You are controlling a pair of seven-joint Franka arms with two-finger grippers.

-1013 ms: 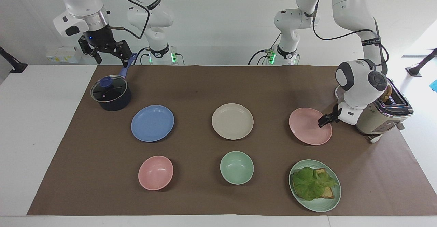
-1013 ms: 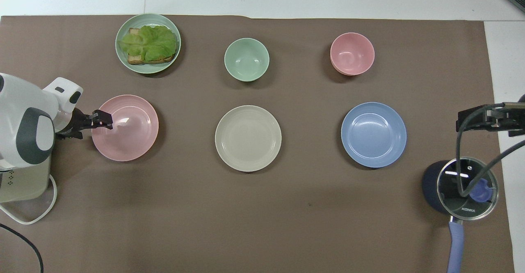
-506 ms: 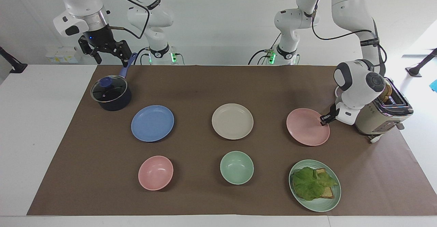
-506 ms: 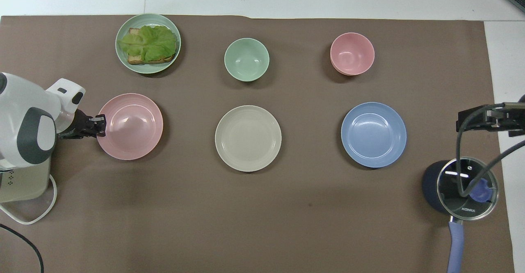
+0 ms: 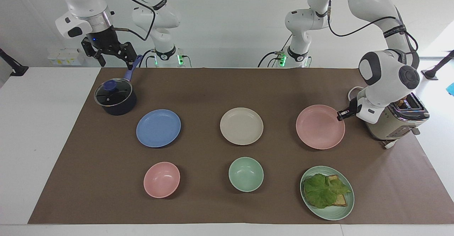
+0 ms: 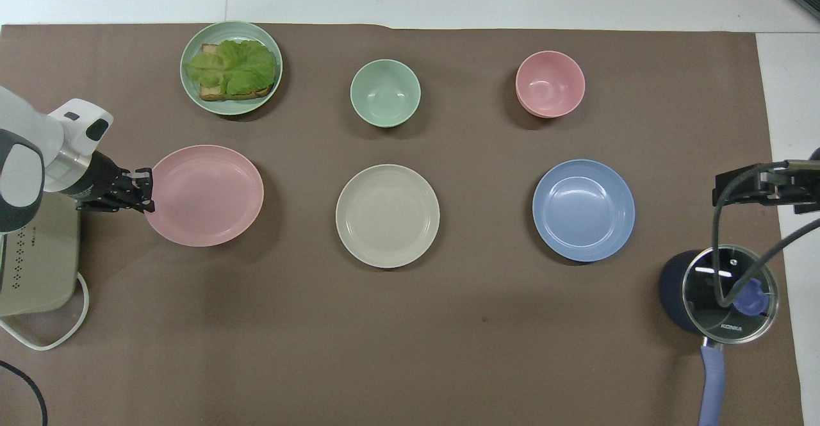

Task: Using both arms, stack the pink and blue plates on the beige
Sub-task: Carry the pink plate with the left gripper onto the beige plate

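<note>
1. Left gripper (image 5: 341,115) beside the toaster (image 5: 392,124), fingers pinching the rim of the pink plate (image 5: 319,126), apparently lifted clear of the counter (image 5: 212,87).
2. Beige plate (image 5: 241,126) and blue plate (image 5: 158,127) flat, farther from the toaster.
3. Right gripper (image 5: 110,51) waiting above the saucepan (image 5: 115,97), fingers spread.

Matte pink plate (image 5: 320,126), glass-lidded pot (image 5: 115,98), brown paper-like table cover (image 5: 212,87)

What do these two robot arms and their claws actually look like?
Both arms are glossy white, built from rounded tube-like segments with dark grey round joint caps. Black cables loop along them. The left gripper and right gripper are small black claws. Green lights glow at both bases.
</note>
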